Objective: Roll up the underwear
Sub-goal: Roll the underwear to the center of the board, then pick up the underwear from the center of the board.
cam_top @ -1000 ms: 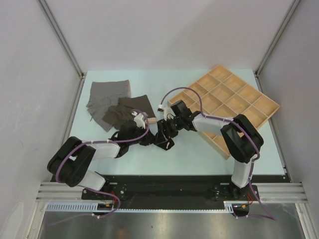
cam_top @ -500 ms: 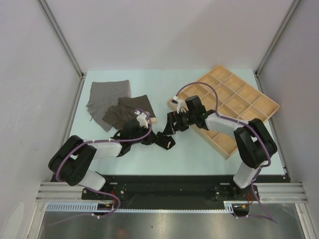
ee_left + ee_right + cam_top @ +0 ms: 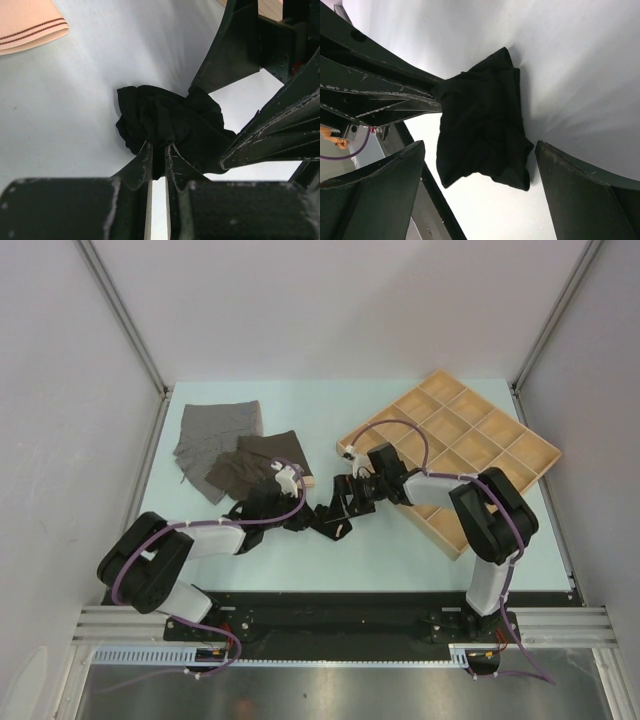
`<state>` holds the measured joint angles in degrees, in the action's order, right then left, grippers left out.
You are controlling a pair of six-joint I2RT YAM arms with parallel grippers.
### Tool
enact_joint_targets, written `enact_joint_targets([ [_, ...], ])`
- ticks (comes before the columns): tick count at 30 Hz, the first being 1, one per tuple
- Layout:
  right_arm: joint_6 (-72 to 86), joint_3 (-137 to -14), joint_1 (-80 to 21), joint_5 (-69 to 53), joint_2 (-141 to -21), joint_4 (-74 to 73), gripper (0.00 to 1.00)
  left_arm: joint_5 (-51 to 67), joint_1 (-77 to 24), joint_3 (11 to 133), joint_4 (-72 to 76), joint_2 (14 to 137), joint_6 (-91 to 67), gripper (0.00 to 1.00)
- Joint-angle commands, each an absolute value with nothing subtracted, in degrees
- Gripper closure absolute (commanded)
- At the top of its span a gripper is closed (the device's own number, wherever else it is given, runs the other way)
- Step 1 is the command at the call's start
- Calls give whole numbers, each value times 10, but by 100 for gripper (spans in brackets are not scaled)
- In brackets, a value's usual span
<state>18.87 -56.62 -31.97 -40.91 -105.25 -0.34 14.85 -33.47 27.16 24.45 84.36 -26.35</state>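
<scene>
Pale table (image 3: pixel 420 540), with the wooden tray (image 3: pixel 470 440) angled across its far right corner. Far left lie the grey briefs (image 3: pixel 215 430), spread flat, and the brown briefs (image 3: pixel 250 465) overlap their near right edge. Centre stage: the black briefs (image 3: pixel 330 520), bunched into a lump near the middle of the table. Left gripper (image 3: pixel 157 147) reaches in from the left, jaws pinched tight on that lump. Right gripper (image 3: pixel 480 150) comes in from the right, fingers spread wide, one either side of the black briefs, gripping nothing

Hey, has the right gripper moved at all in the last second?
Yes. The right gripper has shifted to the right, toward the wooden tray, and its jaws now stand open on either side of the black underwear.
</scene>
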Motion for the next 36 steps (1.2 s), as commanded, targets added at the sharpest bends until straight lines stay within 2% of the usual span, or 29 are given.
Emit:
enact_joint_targets([
  [1,190,-578,-334,-424,-1063,9,5,114,-342,275,194,853,-233,93],
  [3,183,-588,-342,-405,-1070,4,8,113,-343,276,193,852,-234,93],
  [9,172,-611,-352,-369,-1087,-52,34,110,-344,274,192,847,-234,93],
  [10,171,-612,-353,-364,-1090,-56,42,110,-344,275,192,847,-235,93],
  [12,170,-618,-359,-358,-1092,-61,50,110,-345,275,192,846,-236,93],
  [15,168,-628,-363,-352,-1101,-74,80,108,-346,273,192,842,-239,92],
  [16,168,-630,-364,-352,-1102,-76,94,105,-346,275,189,839,-241,92],
  [17,167,-631,-363,-351,-1100,-78,99,104,-346,276,184,836,-243,87],
  [19,164,-630,-363,-343,-1092,-79,100,95,-346,289,151,820,-252,77],
  [20,162,-628,-361,-342,-1079,-79,100,85,-345,297,130,814,-259,64],
  [23,151,-626,-349,-328,-1039,-90,100,52,-345,339,30,781,-290,37],
  [26,133,-632,-331,-310,-1003,-118,100,47,-342,356,-22,734,-302,23],
  [29,99,-648,-302,-280,-952,-169,100,32,-331,384,-92,691,-300,16],
  [32,64,-658,-268,-242,-899,-208,100,45,-304,413,-149,657,-290,13],
  [36,12,-698,-238,-156,-861,-267,100,144,-246,448,-186,602,-282,11],
])
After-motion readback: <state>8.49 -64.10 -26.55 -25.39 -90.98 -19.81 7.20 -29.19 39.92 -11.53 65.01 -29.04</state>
